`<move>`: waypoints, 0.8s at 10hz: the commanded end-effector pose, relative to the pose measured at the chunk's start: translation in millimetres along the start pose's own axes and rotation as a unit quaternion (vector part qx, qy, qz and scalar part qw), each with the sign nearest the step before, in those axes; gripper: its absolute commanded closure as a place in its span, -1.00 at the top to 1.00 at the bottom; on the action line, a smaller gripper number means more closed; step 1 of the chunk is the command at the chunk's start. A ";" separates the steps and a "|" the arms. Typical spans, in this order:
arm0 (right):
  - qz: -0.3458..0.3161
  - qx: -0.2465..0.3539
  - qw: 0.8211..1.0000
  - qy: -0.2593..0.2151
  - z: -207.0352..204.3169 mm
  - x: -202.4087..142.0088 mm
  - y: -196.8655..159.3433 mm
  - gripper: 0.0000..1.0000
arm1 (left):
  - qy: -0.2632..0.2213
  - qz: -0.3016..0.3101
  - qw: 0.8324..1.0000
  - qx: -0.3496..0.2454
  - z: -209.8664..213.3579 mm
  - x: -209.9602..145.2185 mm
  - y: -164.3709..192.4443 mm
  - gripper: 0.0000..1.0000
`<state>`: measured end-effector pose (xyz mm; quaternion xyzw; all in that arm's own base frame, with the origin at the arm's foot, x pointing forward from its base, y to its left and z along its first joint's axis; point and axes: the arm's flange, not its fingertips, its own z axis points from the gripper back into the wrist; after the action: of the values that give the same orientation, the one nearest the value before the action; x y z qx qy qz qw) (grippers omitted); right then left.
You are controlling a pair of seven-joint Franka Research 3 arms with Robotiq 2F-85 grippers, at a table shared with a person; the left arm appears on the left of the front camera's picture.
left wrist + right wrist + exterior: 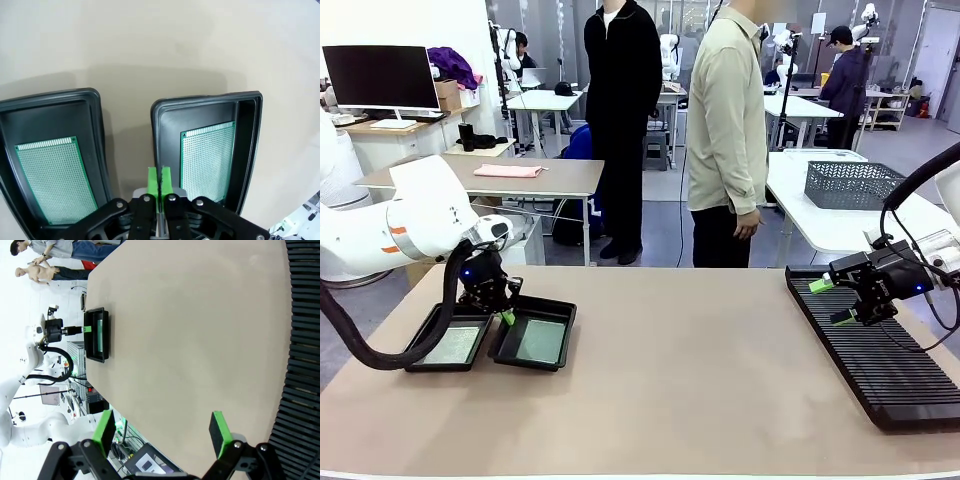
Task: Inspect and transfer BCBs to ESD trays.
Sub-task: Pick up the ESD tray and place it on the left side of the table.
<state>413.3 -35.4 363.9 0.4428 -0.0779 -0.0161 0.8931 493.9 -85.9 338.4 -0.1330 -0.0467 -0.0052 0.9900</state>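
You had the left gripper (159,182) closed on the rim of the right-hand one of the two ESD trays (529,357) at the table's left edge; each tray held one BCB (207,160), probably just released. The right gripper (832,301) stood wide open and empty over the slotted rack (880,370), perhaps waiting.

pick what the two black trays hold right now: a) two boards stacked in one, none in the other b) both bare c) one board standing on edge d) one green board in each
d: the left wrist view shows a green board lying flat in one tray and another board flat in the second tray.
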 end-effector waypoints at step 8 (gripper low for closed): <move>-0.009 -0.006 1.000 -0.007 -0.4 0.1 1.9 1.00 | 0.026 0.021 0.998 0.049 -24.0 17.6 -2.7 -0.94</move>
<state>413.3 -35.4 363.9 0.4428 -0.0779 -0.0161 0.8931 510.3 -91.5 316.6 -0.0939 -0.0240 0.0109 0.9952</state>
